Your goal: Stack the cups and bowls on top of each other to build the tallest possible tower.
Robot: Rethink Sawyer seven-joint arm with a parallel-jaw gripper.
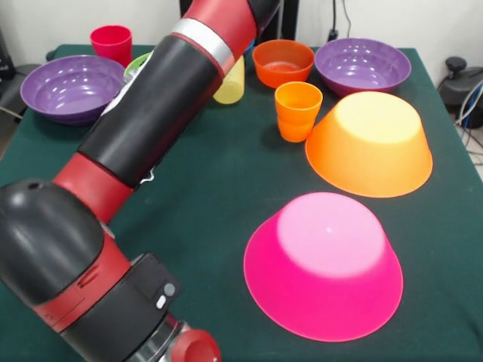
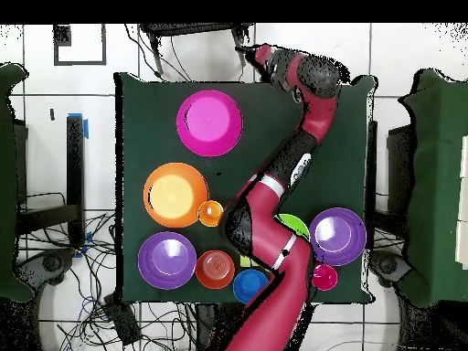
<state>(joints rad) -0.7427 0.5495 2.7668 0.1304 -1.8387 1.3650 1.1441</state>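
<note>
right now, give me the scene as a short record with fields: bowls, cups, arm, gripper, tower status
bowls upside down: pink bowl, large orange bowl
bowls upright: two purple bowls, small orange-red bowl, blue bowl, green bowl partly under the arm
cups: red cup, yellow cup, orange cup, red and orange upright, yellow on its side, all apart
arm: stretched across the table
gripper: at the table edge beyond the pink bowl, state unclear
tower status: nothing stacked yet
</note>
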